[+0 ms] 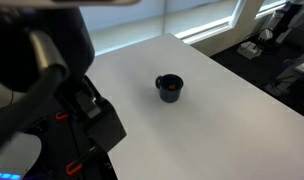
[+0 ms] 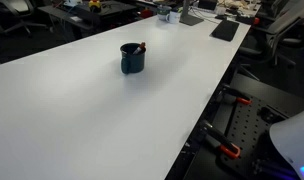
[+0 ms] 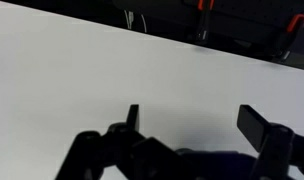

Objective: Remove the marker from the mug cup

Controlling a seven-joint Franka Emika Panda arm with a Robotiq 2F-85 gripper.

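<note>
The dark mug cup stands upright on the white table in both exterior views. The red marker lies inside it, and its end pokes above the rim in an exterior view. In the wrist view my gripper is open and empty, its two dark fingers spread wide over white table. The mug is partly in the wrist view, at the bottom between the fingers. The arm's dark body fills the left of an exterior view, well away from the mug.
The white table is long, with its edge next to red-handled clamps on the robot base. Office chairs, desks and clutter stand beyond the far end. Clamps also show past the table edge in the wrist view.
</note>
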